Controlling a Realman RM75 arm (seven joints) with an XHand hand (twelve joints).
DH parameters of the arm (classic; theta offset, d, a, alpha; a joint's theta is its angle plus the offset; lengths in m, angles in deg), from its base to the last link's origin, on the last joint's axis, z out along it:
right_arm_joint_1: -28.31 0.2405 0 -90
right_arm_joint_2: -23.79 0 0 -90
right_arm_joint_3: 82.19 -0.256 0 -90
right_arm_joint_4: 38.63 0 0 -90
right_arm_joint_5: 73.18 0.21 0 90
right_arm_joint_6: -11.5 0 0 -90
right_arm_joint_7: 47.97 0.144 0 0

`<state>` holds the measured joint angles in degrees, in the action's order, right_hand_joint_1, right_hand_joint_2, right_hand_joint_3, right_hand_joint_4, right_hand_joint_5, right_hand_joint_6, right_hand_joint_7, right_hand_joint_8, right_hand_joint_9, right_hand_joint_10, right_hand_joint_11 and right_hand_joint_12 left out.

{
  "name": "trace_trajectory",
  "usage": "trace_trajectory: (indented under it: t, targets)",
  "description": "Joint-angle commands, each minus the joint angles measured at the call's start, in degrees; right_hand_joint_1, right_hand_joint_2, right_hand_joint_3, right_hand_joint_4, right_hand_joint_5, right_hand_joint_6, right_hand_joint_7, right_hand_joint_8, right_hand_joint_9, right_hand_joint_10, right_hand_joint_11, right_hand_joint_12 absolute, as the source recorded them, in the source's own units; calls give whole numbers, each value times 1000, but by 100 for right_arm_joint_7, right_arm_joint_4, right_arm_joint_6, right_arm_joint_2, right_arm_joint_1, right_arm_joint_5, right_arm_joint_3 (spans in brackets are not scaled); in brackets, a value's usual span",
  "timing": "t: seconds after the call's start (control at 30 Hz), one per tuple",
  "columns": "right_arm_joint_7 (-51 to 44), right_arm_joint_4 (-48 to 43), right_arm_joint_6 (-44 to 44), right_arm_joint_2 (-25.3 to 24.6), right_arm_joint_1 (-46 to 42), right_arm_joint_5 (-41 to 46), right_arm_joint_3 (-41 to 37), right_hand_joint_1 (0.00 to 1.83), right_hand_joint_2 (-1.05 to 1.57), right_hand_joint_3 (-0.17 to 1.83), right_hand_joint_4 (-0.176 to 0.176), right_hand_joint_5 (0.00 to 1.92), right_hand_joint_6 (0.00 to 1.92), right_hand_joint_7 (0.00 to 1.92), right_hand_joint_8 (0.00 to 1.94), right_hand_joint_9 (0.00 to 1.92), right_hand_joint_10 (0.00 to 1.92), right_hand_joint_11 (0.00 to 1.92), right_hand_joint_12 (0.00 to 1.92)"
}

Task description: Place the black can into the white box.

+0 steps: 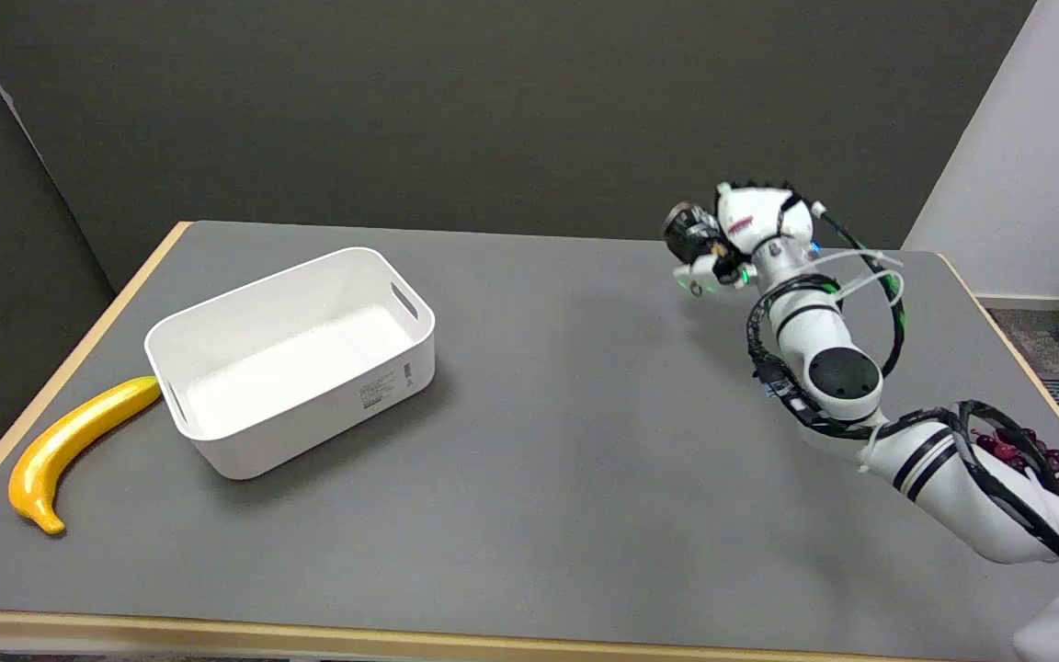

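Observation:
In the head view my right hand (739, 237) is raised above the table's far right part. It grips a black can (688, 230), whose end sticks out to the left of the fingers. Most of the can is hidden by the hand. The white box (217, 317) stands open and empty on the left half of the table, far to the left of the hand. Its long side runs diagonally.
A yellow banana (70, 443) lies against the box's left end near the table's left edge. A bunch of dark red grapes (1040, 457) lies at the right edge, partly behind my forearm. The grey table (566, 478) stretches bare between box and arm.

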<state>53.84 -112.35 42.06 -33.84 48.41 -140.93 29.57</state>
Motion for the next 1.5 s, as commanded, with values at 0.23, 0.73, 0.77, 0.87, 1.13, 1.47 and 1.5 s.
trace_trajectory:
  t: [0.23,0.73,0.77,0.87,1.13,1.47,1.5]
  targets:
    - [2266,-1740,-652,-658,494,-2412,1271,1172,1204,186,-176,628,1504,694,1520,837,1360,545,1800]
    - [2266,-19,-1039,-2147,1485,-2208,2498,1172,1187,218,-176,630,1505,695,1522,832,1386,538,1815]
    - [2269,127,-1047,-2217,1616,-2072,2611,1173,1187,218,-176,630,1504,696,1521,830,1385,539,1817]
    - [2392,495,-1065,-2350,1966,-1644,2881,1173,1185,223,-176,631,1504,696,1522,828,1387,539,1816]
    - [2681,1462,-1519,-2746,2289,-1134,3063,1173,1185,218,-176,634,1498,699,1517,823,1382,513,1854]
    - [2677,1634,-1708,-2821,2182,-927,3060,1166,1196,219,-176,616,1526,681,1543,819,1388,466,1819]
    - [2633,1634,-1894,-2799,2152,-926,3007,1168,1197,211,-176,622,1515,686,1534,820,1378,453,1801]
